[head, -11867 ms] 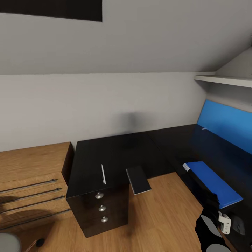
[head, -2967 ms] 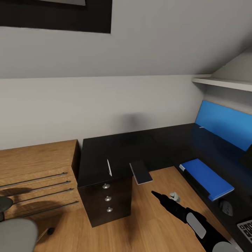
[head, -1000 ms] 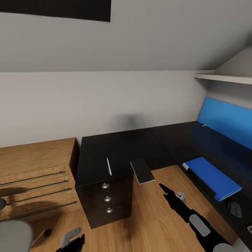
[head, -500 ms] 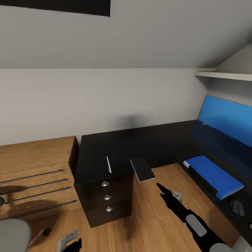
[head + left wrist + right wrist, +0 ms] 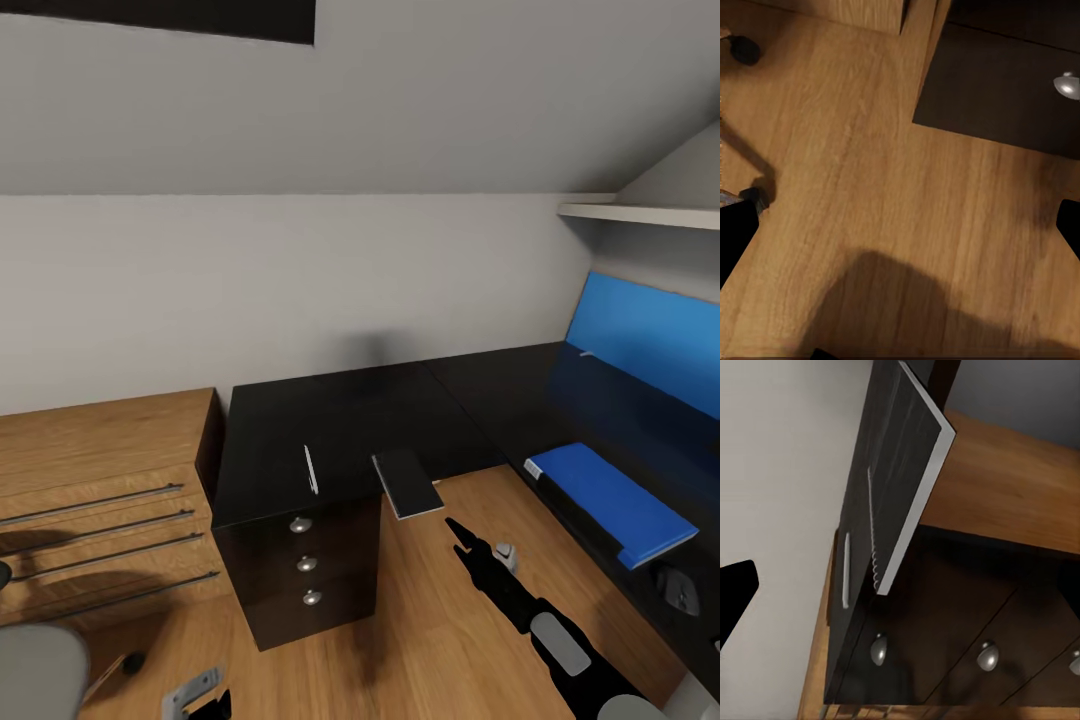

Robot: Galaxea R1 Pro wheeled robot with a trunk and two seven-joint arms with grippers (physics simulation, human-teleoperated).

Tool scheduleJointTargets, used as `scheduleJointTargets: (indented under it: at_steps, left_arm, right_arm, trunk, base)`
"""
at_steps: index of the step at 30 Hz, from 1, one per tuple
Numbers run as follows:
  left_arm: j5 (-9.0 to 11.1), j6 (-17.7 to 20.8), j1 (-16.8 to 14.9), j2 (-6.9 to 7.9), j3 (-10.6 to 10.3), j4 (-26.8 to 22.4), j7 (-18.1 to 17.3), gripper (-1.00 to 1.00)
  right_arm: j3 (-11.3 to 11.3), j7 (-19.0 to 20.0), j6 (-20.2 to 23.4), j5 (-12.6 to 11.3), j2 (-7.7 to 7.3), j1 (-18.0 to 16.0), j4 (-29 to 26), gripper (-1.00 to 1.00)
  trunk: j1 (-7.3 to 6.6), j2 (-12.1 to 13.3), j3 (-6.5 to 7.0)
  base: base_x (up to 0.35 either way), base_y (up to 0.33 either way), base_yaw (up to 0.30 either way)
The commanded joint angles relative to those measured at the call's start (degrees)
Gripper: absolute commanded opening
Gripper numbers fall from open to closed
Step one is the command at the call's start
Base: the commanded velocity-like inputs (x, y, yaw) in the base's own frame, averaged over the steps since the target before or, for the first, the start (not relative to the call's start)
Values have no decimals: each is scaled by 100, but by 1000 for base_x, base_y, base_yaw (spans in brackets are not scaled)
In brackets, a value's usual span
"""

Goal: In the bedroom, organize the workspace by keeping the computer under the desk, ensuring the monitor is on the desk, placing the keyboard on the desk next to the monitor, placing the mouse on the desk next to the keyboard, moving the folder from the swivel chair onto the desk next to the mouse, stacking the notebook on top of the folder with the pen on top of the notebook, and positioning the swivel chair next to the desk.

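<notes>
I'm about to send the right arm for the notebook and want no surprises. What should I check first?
1. Folder on the desk: ok, it lies flat on the right wing.
2. Folder top free for stacking: ok, nothing lies on it.
3. Notebook graspable: ok, it overhangs the desk's front edge beside the drawer unit.
4. Right gripper lined up: ok, it is over the floor, pointing at the notebook, apart from it.
5. Right jaws open: cannot tell.
6. Pen out of the way: ok, it lies apart from the notebook, above the drawers.
</notes>
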Motion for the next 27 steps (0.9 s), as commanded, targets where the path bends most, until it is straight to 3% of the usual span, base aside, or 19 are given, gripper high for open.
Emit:
scheduleJointTargets:
  at_steps: [1,9,19,27]
  left_arm:
    - [43,29,-1,1,11,3,10,100]
    - [43,25,-1,27,29,135,-14,100]
    - [43,19,-1,27,36,159,-32,100]
    - [55,24,-1,27,50,160,-33,100]
  right_arm:
    - [25,10,35,-59,-6,-4,1,100]
    - [21,16,35,-54,-9,-4,2,100]
    - [24,17,35,-54,-6,-4,10,100]
    - [25,17,35,-54,-6,-4,10,100]
  trunk:
    - [0,-3,-6]
    - [0,-3,-6]
    - [0,-3,-6]
    - [0,-3,-6]
  base:
    - [0,0,0]
    - [16,8,0]
    - [202,115,0]
    - [39,15,0]
